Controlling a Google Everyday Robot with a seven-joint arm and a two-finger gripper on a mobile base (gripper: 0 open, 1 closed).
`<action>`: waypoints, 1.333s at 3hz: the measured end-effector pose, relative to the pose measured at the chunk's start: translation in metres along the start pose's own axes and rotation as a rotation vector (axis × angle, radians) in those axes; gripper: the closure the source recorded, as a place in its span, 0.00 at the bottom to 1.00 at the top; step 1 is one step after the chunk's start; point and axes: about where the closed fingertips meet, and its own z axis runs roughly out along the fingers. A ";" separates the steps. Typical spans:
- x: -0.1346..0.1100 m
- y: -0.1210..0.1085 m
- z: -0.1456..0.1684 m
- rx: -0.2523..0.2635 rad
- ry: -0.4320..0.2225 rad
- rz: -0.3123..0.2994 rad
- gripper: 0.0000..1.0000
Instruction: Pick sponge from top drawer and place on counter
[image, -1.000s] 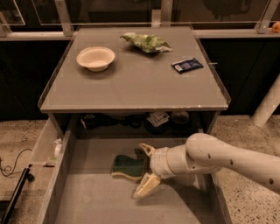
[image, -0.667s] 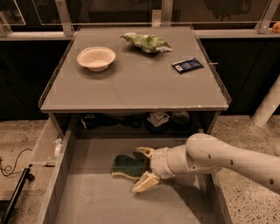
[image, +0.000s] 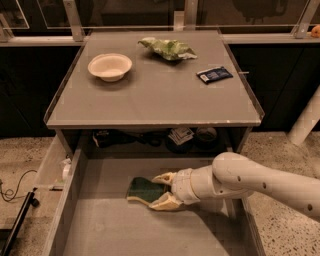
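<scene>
The sponge (image: 142, 189), dark green on top with a pale yellow edge, lies flat on the floor of the open top drawer (image: 110, 225), near its middle. My gripper (image: 161, 190) reaches in from the right on a white arm. Its pale fingers (image: 165, 202) are spread, one behind and one in front of the sponge's right end, around it but not closed on it. The grey counter (image: 155, 95) is above and behind the drawer.
On the counter stand a cream bowl (image: 109, 66) at the left, a wrinkly green chip bag (image: 168, 48) at the back and a dark blue packet (image: 214, 74) at the right. A dark shelf with clutter (image: 180, 136) lies under the counter. A black cable (image: 15, 192) lies on the floor at left.
My gripper's fingers have moved closer together around the sponge's right end. The sponge has not moved.
</scene>
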 end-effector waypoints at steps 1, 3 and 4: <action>0.000 0.000 0.000 0.000 0.000 0.000 0.89; -0.001 0.008 -0.004 -0.014 -0.006 0.014 1.00; -0.015 0.015 -0.025 -0.026 -0.020 0.035 1.00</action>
